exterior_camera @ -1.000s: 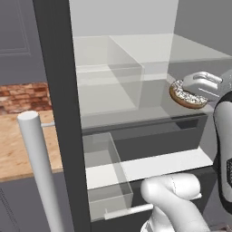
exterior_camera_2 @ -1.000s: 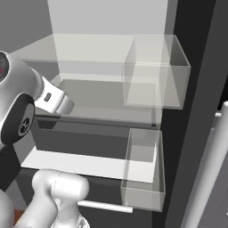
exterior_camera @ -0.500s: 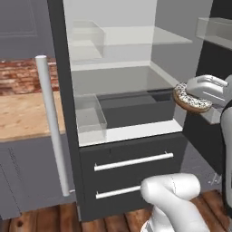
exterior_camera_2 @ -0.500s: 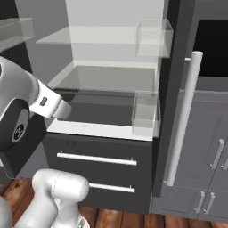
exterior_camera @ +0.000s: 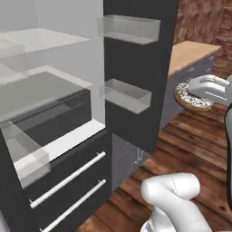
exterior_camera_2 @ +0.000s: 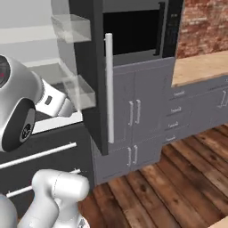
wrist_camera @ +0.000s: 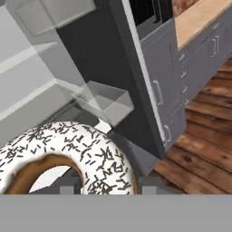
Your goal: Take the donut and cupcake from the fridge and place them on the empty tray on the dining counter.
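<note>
The donut (exterior_camera: 191, 96), a brown ring with white icing and dark sprinkles, is held in my gripper (exterior_camera: 199, 93), which is shut on it at the right, out in front of the fridge over the wooden floor. In the hand view the donut (wrist_camera: 68, 156) looms at the lower left, with the gripper (wrist_camera: 104, 186) around it. The dark grey fridge (exterior_camera: 59, 113) stands open on the left, its shelves bare where they show. Its right door (exterior_camera: 136, 68) swings out toward me, white handle (exterior_camera_2: 108, 89) on its outer face. The cupcake, tray and dining counter are out of view.
Clear bins (exterior_camera: 126, 95) hang on the door's inner side. Two fridge drawers (exterior_camera: 68, 183) sit low. Right of the door are grey cabinets (exterior_camera_2: 133, 111), a black oven (exterior_camera_2: 133, 31), a wood-topped counter (exterior_camera_2: 200, 67) and a brick wall (exterior_camera_2: 202, 22). Wooden floor (exterior_camera_2: 178, 178) lies open at the right.
The whole picture has swung to the right as the base moved, so the fridge interior slid left and the cabinets came into view. The donut stays in the gripper, outside the fridge.
</note>
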